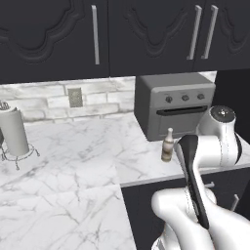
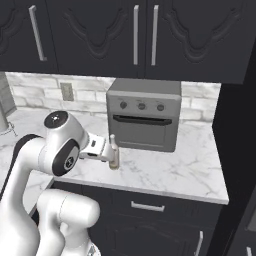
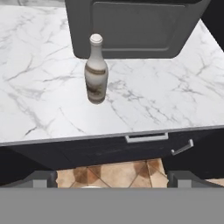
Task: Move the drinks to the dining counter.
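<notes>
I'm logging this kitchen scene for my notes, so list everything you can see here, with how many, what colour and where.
bottle: one, cream-beige with brown bands and a white cap, upright on the worktop in front of the toaster oven's left side
toaster oven: one, grey, three knobs, at the back of the worktop against the wall
marble worktop: one, white with grey veins, L-shaped, over dark drawers
paper towel roll: one, white, on a wire holder, far left of the worktop
wall outlet: one, grey, on the white brick backsplash
upper cabinets: dark, silver bar handles, above the worktop
floor: tan-brown tiles, below the drawers
gripper: one, dark fingertips, open, short of the bottle, holding nothing
</notes>
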